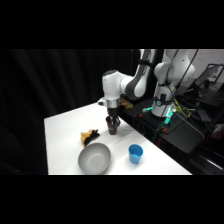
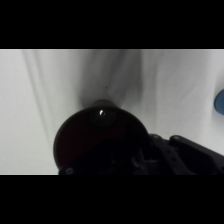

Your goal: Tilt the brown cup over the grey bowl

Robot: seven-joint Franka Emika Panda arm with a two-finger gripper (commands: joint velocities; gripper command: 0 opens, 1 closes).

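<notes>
Directly beneath the gripper stands the brown cup.

The cup stands on the table, toward its back. In front of it and to the left sits the bowl. Another cup stands right of the bowl. A small thing lies behind the bowl.

- You have a blue cup upright at four o'clock on the tabletop.
- Your small yellow-black object lies near centre, around nine o'clock.
</notes>
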